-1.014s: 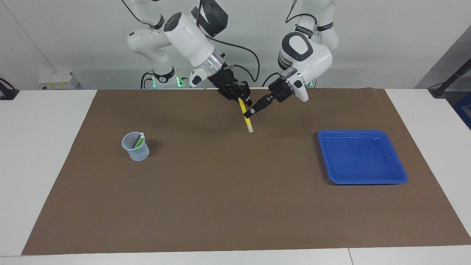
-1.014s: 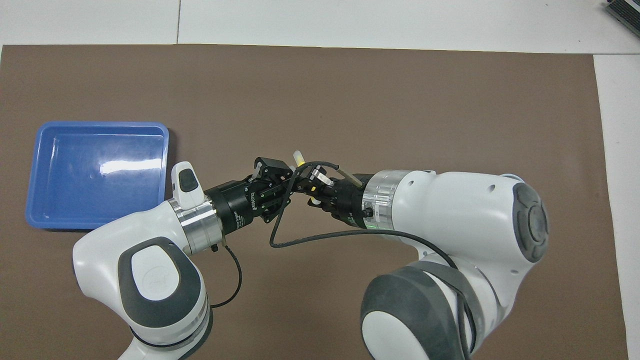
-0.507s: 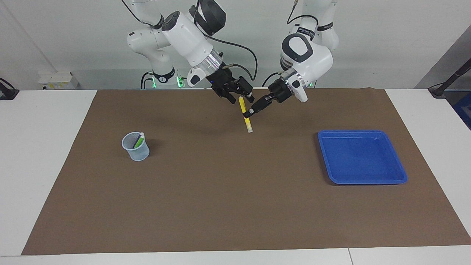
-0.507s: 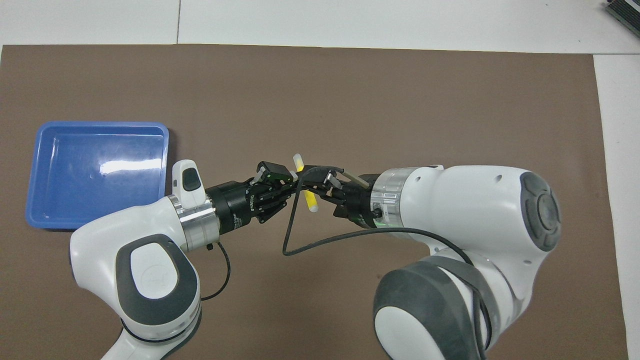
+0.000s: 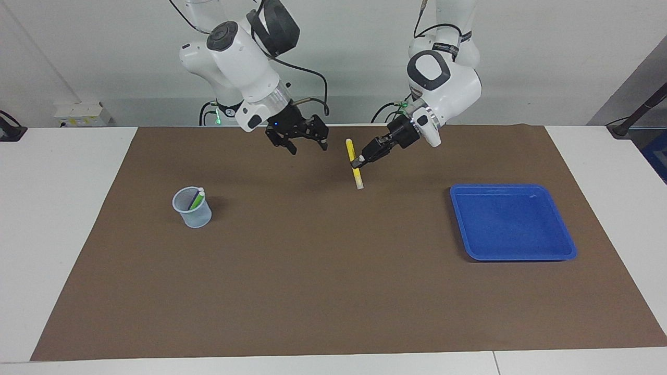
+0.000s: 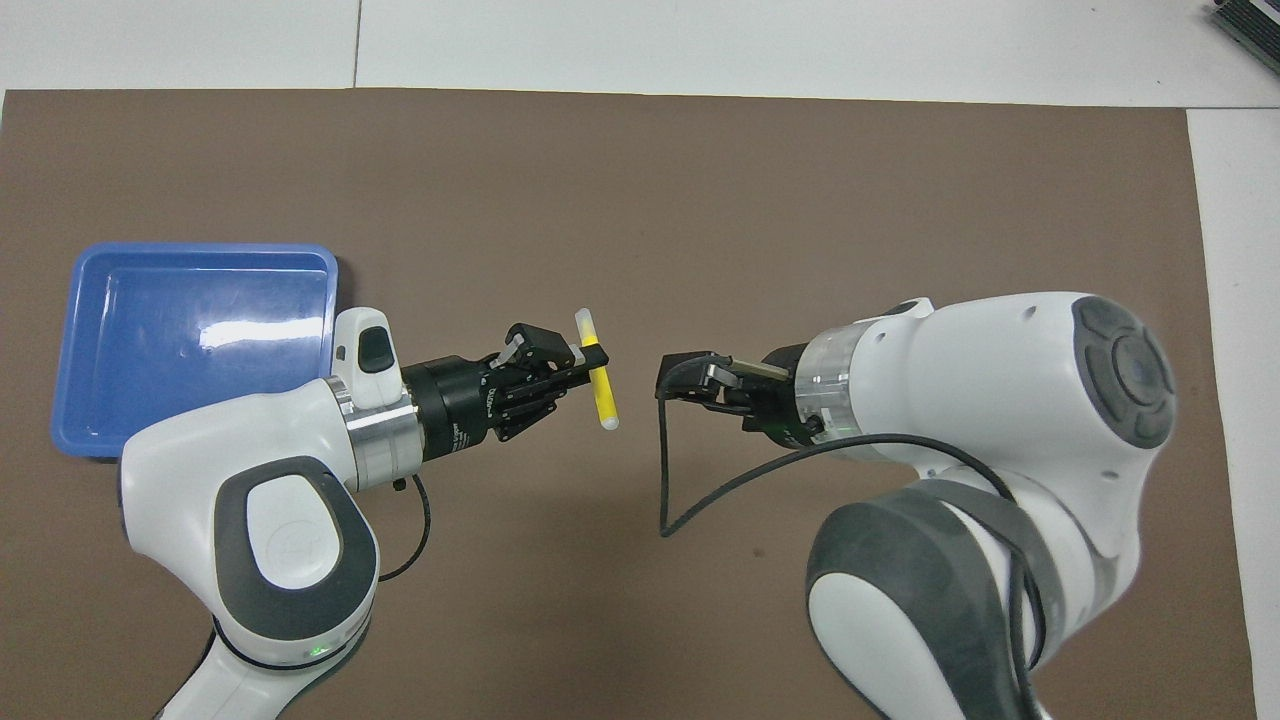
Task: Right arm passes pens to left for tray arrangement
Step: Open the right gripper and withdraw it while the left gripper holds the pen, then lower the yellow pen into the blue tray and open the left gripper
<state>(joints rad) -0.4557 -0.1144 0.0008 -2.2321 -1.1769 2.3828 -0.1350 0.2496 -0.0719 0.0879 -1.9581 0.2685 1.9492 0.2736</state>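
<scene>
holding one yellow pen, left gripper; two pens cupped.

Two glossy white jointed arms with grey joint caps, silver wrist rings, black grippers and looping black cables.

bright, even light from above. shadows on the brown mat are soft and faint: a small one beside the cup and a thin dark edge along the tray. a white glare patch sits on the tray floor in the overhead view. both views are sharp, with no blur and no clear bending at the edges.
</scene>
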